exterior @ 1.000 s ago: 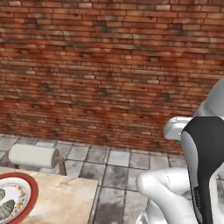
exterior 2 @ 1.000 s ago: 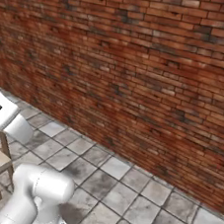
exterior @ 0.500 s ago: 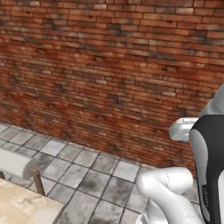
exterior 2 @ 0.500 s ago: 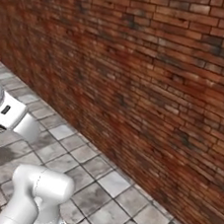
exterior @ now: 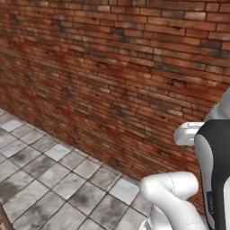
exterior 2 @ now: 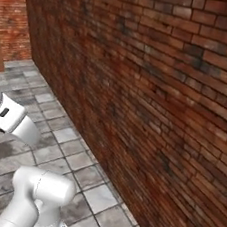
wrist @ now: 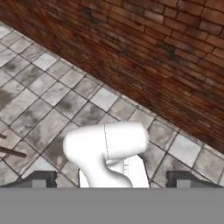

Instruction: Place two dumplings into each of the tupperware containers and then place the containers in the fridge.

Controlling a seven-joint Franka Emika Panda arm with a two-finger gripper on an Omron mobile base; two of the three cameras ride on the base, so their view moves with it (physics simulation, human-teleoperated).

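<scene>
The gripper [wrist: 111, 186] looks down at the grey floor tiles [wrist: 52, 105], its two dark tips far apart with nothing between them. A red brick wall [exterior: 112, 81] runs across the upper right. The white arm [exterior: 179, 197] is bent low.

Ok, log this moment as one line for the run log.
scene: brick wall, tiled floor | task items: unseen | gripper: empty, open

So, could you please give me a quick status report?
Fingers apart, holding nothing. Facing brick wall and tiled floor. Path ahead looks blocked.
</scene>
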